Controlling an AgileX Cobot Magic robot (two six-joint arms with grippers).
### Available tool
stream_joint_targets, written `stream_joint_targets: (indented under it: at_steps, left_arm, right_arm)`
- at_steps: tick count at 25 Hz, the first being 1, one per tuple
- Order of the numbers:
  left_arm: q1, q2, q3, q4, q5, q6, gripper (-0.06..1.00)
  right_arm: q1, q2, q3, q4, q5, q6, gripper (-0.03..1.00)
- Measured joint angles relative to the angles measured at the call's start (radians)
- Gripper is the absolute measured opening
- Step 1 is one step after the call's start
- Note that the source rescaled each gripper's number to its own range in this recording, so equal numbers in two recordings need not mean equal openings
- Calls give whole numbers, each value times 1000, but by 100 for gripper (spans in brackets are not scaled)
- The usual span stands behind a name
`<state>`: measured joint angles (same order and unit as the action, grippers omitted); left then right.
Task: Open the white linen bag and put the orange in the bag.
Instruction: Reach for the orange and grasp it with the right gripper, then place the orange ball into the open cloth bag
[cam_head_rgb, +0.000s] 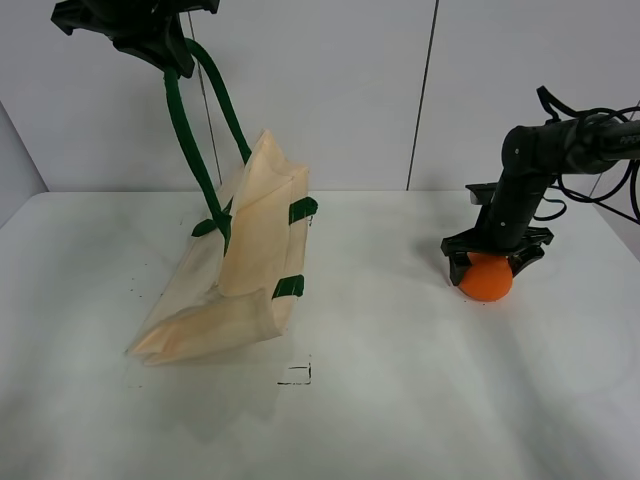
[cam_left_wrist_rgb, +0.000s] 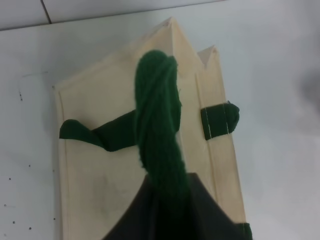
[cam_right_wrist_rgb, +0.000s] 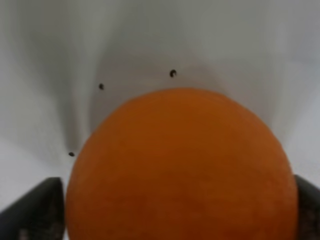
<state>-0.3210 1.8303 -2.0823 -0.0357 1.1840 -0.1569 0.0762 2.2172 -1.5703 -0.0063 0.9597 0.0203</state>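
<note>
The white linen bag (cam_head_rgb: 250, 262) hangs tilted, its bottom corner resting on the table. My left gripper (cam_head_rgb: 165, 50) is high at the top left, shut on the bag's dark green strap handle (cam_head_rgb: 190, 140), and holds the bag up by it. The left wrist view shows the strap (cam_left_wrist_rgb: 157, 115) running from the gripper (cam_left_wrist_rgb: 167, 200) down to the cream cloth (cam_left_wrist_rgb: 100, 165). The orange (cam_head_rgb: 486, 277) sits on the table at the right. My right gripper (cam_head_rgb: 494, 262) is down over it, with a finger pressed against each side of the orange (cam_right_wrist_rgb: 180, 170).
The white table (cam_head_rgb: 400, 400) has a small black square mark (cam_head_rgb: 297, 375) in front of the bag. Cables (cam_head_rgb: 600, 160) trail behind the right arm. A wall stands behind the table.
</note>
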Motion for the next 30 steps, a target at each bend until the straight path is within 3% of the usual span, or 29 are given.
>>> stream_joint_targets:
  at_steps: [1,4,5,11,14,19,23,30]
  left_arm:
    - [0,0,0,0,0,0,0]
    - [0,0,0,0,0,0,0]
    - [0,0,0,0,0,0,0]
    - [0,0,0,0,0,0,0]
    - [0,0,0,0,0,4,0]
    - [0,0,0,3,0,5,0]
    - [0,-5,0,3,0,7,0]
    - [0,-23,0,3,0,8,0]
  right_arm:
    - [0,0,0,-2,1,0,73]
    - [0,-3,-2,-11,18,3,12]
    - [0,-10,-5,-11,28,2,0]
    - [0,-59,-136,18,159,-1,0]
    - [0,-105,-285,109,227,-1,0]
    - [17,-143,-504,325,250,-7,0]
    - [90,-143,-569,411,253,-20,0]
    - [281,-92,-570,440,205,-20,0]
